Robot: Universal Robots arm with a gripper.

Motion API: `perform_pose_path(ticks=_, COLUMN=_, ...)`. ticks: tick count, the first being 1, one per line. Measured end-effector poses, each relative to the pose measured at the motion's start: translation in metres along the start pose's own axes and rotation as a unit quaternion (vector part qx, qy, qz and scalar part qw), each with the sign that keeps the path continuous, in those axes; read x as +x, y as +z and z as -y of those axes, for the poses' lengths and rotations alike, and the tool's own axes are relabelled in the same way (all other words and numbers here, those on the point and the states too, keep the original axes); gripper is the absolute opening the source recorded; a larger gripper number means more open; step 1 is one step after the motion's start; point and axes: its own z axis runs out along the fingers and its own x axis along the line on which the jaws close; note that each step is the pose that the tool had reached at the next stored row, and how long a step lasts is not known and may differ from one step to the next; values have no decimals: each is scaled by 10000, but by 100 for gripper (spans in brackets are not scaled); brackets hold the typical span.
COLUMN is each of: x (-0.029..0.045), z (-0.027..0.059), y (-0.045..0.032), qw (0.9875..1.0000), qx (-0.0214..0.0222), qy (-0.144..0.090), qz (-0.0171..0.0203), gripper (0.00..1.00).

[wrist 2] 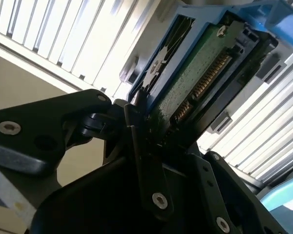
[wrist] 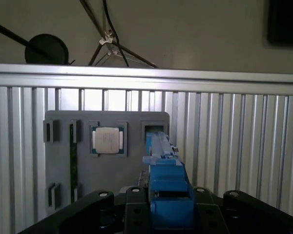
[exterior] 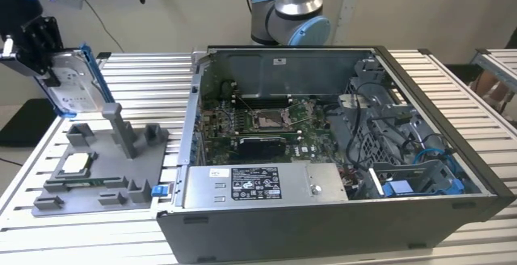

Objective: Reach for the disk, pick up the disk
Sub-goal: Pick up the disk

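Slatted aluminium desk [exterior: 461,89] carries open dark-grey computer case [exterior: 323,229] and grey plastic fixture tray [exterior: 113,183]; beige wall behind. Flat rectangular silver-grey disk [exterior: 77,86], white label, blue bracket, hangs nearly upright in air above tray, at exterior view's left. Black claw [exterior: 45,65] clamped on one edge of disk. Grey-and-blue arm joint [exterior: 291,20] stands behind case.

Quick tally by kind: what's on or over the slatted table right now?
disk: 1
chip: 1
fixture: 1
PC case: 1
memory stick: 1
Total: 5
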Motion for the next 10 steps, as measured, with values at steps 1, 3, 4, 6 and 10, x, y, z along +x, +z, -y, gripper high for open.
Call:
perform_pose_path(ticks=1, x=-1, z=0, y=-18, qw=10000, qx=1, qy=0, qz=0, gripper=0)
perform_pose_path(ticks=3, x=-2, z=0, y=-47, qw=10000, qx=1, qy=0, qz=-1, gripper=0)
perform_pose_path(ticks=4, x=-3, z=0, y=-64, qw=10000, qx=1, qy=0, qz=-2, gripper=0)
perform_pose_path(ticks=6, x=-4, z=0, y=-91, qw=10000, qx=1, qy=0, qz=-2, gripper=0)
perform_pose_path(ticks=10, x=-7, z=-1, y=-149, qw=10000, qx=1, qy=0, qz=-2, gripper=0)
